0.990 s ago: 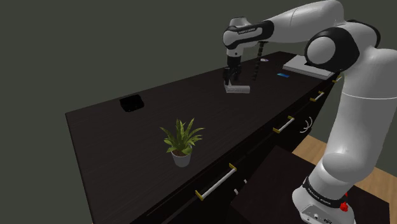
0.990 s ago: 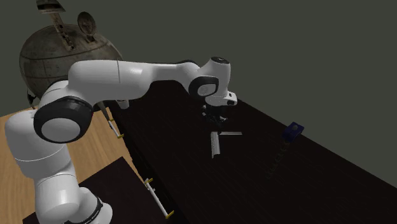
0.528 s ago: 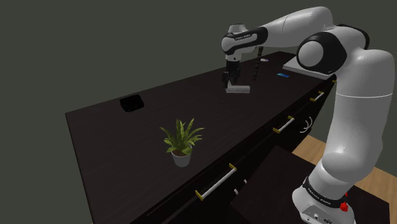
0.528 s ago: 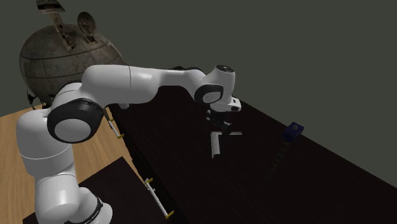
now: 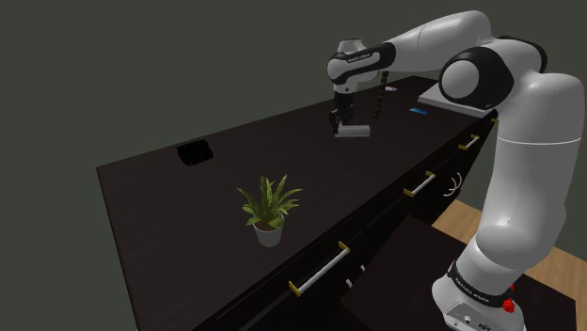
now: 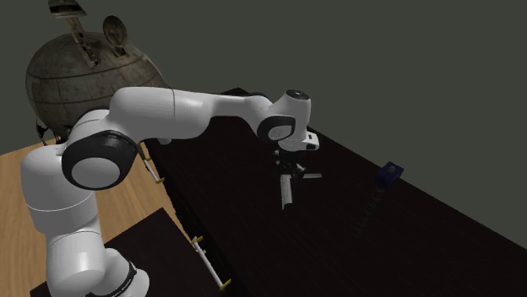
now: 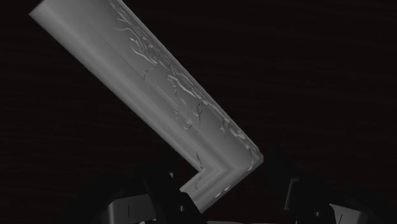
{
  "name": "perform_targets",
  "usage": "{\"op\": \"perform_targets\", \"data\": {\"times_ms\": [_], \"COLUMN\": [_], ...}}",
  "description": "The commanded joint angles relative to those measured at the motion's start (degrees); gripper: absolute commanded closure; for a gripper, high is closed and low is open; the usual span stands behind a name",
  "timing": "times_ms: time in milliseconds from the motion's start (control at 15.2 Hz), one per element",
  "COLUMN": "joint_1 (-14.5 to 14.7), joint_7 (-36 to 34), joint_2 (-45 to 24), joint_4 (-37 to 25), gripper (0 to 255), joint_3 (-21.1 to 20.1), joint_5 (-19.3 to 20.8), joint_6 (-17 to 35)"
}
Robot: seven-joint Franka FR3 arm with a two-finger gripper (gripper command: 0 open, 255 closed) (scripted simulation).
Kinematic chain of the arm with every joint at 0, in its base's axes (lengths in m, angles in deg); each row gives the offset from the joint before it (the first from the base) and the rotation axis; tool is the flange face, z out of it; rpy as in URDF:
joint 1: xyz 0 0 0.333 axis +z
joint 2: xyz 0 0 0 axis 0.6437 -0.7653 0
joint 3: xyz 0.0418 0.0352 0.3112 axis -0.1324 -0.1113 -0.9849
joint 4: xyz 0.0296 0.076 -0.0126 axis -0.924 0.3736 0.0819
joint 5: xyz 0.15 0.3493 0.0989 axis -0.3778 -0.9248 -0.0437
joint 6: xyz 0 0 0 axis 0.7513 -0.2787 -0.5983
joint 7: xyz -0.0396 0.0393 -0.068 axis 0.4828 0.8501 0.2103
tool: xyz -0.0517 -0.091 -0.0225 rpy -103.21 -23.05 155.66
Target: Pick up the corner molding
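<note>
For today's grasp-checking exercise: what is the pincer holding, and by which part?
Cannot be told: the pincer is down at the bend of the corner molding, but no grip shows.

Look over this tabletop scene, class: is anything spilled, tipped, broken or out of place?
Nothing stands out. The corner molding lies flat on the dark table, and the potted plant stands upright.

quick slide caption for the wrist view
Open gripper straddling the bend of a grey corner molding on a dark tabletop
</note>
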Motion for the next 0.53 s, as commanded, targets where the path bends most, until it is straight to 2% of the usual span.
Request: {"op": "perform_targets", "data": {"times_ms": [0, 264, 462], "joint_1": [0.03, 0.02, 0.01], "joint_7": [-0.01, 0.0, -0.09], "joint_2": [-0.22, -0.28, 0.15], "joint_4": [0.13, 0.04, -1.68], "gripper": [255, 255, 255], "joint_3": [-0.05, -0.05, 0.01], "joint_5": [-0.01, -0.03, 0.09], "joint_6": [-0.04, -0.07, -2.21]}}
